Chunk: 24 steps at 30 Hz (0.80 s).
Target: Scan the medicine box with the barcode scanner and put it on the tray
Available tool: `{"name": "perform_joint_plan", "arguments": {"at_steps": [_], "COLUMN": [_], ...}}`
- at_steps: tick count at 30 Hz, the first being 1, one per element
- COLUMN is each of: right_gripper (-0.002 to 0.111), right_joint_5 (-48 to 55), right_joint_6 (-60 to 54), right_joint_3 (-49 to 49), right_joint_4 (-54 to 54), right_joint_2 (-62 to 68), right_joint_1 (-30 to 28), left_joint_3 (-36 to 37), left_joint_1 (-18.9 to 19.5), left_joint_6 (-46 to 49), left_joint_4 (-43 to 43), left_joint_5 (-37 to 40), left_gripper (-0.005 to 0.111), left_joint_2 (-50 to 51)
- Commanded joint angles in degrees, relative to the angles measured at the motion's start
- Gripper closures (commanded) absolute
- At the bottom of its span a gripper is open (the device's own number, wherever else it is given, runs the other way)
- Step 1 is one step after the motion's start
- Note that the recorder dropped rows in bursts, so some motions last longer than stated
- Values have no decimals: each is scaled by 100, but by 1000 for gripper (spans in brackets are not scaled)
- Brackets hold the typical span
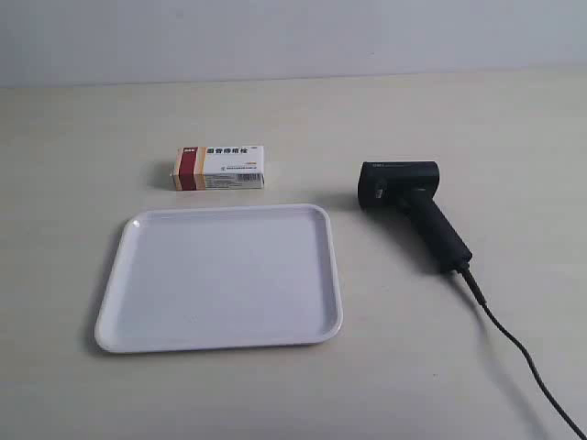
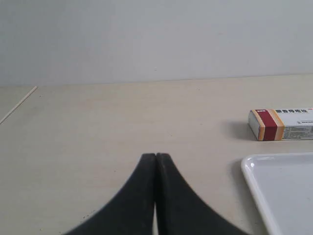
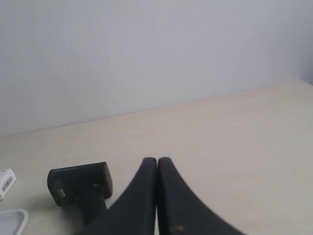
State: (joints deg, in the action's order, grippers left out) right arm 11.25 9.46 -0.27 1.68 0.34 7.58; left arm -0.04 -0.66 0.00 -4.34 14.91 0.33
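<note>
The medicine box [image 1: 220, 168] lies flat on the table just behind the white tray [image 1: 220, 277], its red and orange band at one end. The black barcode scanner [image 1: 411, 203] lies on its side beside the tray, cable [image 1: 523, 353] trailing off toward the near edge. Neither arm shows in the exterior view. My left gripper [image 2: 155, 157] is shut with nothing in it; the medicine box [image 2: 281, 124] and a tray corner [image 2: 279, 191] lie off to one side. My right gripper [image 3: 157, 161] is shut and empty, with the scanner [image 3: 80, 183] on the table below, off to the left.
The beige table [image 1: 459, 119] runs back to a plain pale wall [image 1: 293, 37]. A table edge [image 2: 17, 105] shows in the left wrist view. A box end [image 3: 6, 182] and tray corner [image 3: 12, 223] peek into the right wrist view.
</note>
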Motion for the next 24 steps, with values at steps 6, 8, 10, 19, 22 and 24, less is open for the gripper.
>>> {"name": "perform_joint_plan", "arguments": {"at_steps": [6, 8, 10, 19, 22, 24], "right_gripper": [108, 108, 108, 108, 108, 108], "right_joint_5": [-16, -16, -16, -81, -130, -263], "right_joint_6": [-46, -46, -46, -46, -36, 241], "right_joint_3": [27, 27, 27, 27, 27, 27], "right_joint_4": [-19, -19, -19, -19, -19, 158], "right_joint_2": [-34, -34, -34, -34, -34, -34], "right_joint_1": [-30, -30, -30, -30, -30, -30], "left_joint_3": [4, 4, 4, 4, 4, 4], "left_joint_1": [11, 11, 11, 11, 11, 11], "left_joint_6": [-47, -47, -31, 284, -72, -853], "left_joint_4": [-20, -20, -20, -683, -180, 805], "left_joint_5": [-15, -15, -15, -41, -215, -571], "left_gripper": [105, 105, 105, 105, 105, 105], "left_joint_2": [-33, -33, -33, -33, -33, -33]}}
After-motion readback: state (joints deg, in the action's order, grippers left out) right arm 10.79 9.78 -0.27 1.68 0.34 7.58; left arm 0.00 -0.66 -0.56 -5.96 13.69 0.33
